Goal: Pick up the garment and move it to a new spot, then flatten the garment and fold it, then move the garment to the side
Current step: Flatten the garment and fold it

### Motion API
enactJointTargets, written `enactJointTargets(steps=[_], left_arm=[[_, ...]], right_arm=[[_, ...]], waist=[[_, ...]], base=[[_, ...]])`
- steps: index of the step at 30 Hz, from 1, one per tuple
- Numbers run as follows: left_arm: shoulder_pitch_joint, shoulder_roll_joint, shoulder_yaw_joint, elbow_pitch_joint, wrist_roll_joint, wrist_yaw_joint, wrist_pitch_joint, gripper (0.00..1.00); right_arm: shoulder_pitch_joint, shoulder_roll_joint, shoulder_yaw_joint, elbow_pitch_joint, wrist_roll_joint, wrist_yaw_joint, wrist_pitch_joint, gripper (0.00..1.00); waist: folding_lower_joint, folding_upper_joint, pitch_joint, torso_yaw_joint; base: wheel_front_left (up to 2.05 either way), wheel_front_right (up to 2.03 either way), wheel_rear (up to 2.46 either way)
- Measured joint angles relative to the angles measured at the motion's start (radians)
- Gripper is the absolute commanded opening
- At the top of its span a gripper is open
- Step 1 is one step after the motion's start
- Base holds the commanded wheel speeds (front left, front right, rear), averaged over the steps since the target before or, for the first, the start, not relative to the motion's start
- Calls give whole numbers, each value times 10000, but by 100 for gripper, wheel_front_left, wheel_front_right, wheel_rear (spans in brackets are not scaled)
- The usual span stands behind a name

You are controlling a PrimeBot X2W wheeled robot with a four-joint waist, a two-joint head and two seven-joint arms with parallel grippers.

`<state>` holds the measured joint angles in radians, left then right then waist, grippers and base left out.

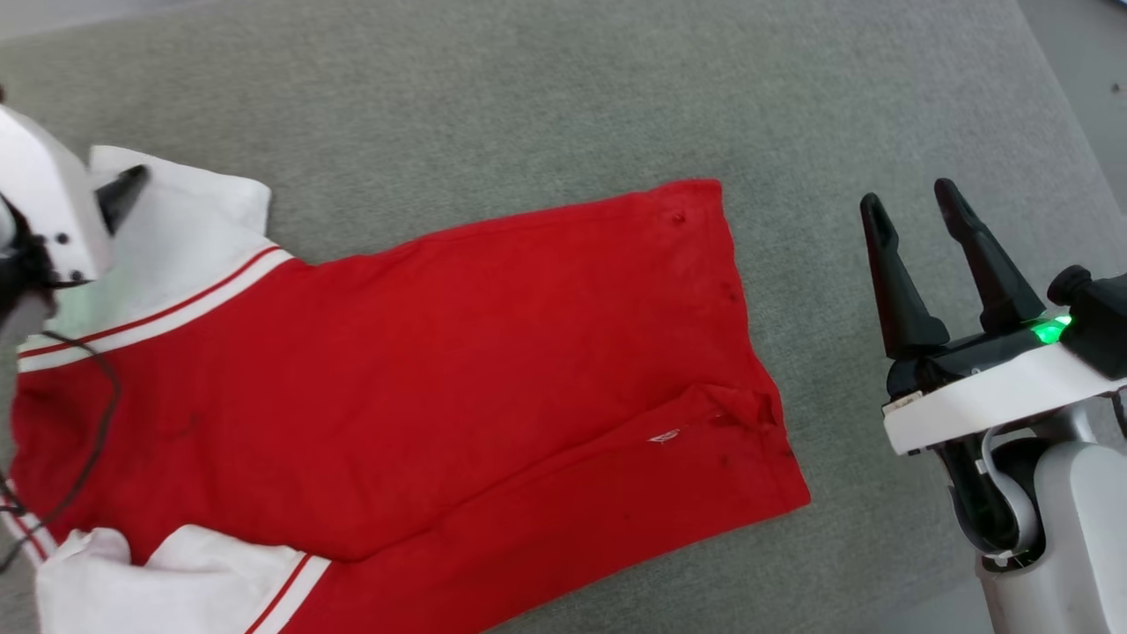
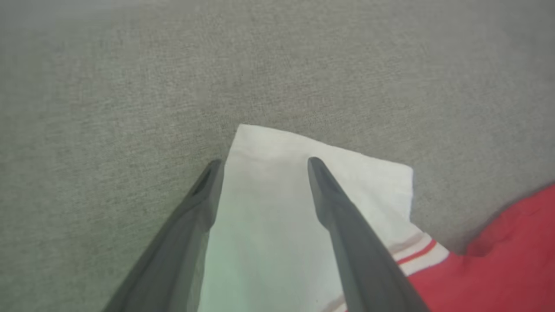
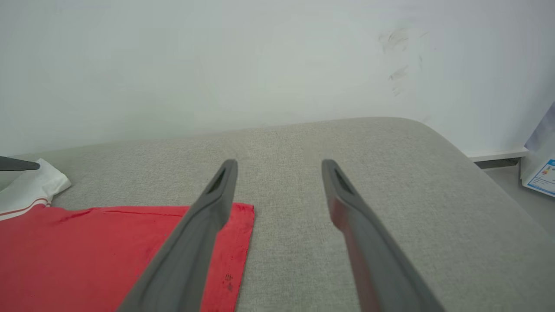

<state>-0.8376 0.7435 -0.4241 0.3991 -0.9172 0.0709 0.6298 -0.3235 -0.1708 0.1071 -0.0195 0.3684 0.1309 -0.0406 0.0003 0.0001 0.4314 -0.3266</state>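
A grey woven cushion (image 1: 528, 88) takes up most of the scene, backed by a pale wall (image 3: 217, 65) that carries a few dark scuff marks (image 3: 396, 56). The garment (image 1: 396, 370) lies spread on the left half of this cushion, red body flat with one long fold running along its near side. Its hem points toward the robot's right and its white sleeves toward the left. Red-and-white striped trim (image 1: 158, 317) edges the far sleeve (image 2: 277, 182).

The right gripper (image 1: 909, 198) is above bare cushion just beside the hem. Its fingers are spread wide and it holds nothing. The left gripper (image 2: 264, 164) is over the far sleeve, also parted. One finger is at the sleeve's edge and the other is over the white cloth, with nothing pinched between them. Whether the tips touch the fabric cannot be told. A thin dark cable (image 1: 88, 423) loops down from the left arm across the shoulder of the garment.

Off the cushion's right end, a box (image 3: 542, 173) stands on the floor by the wall. Its blue-and-white label is too small to read. A tiny white tag (image 1: 665, 435) shows on the fold near the hem, its writing illegible.
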Motion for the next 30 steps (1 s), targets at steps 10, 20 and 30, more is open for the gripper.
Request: enactJointTargets(steps=[10,20,30], left_arm=[[-493,997,10,437,-529,823,2700,0],[-311,522,109,190,-637,1229,2230,0],[-728,-991,-621,270,13,493,742,0]], right_arm=[[2,136,295,199,443,0,-17,100],[-701,-769,663,957,2194,0,1453,100],[-2008,-2203,779,2155,3480,-2,5010,100]], waist=[[-2,-1,816,-833],[-3,0,804,-552],[-2,-1,391,865]], base=[[0,0,0],[0,0,0],[0,0,0]])
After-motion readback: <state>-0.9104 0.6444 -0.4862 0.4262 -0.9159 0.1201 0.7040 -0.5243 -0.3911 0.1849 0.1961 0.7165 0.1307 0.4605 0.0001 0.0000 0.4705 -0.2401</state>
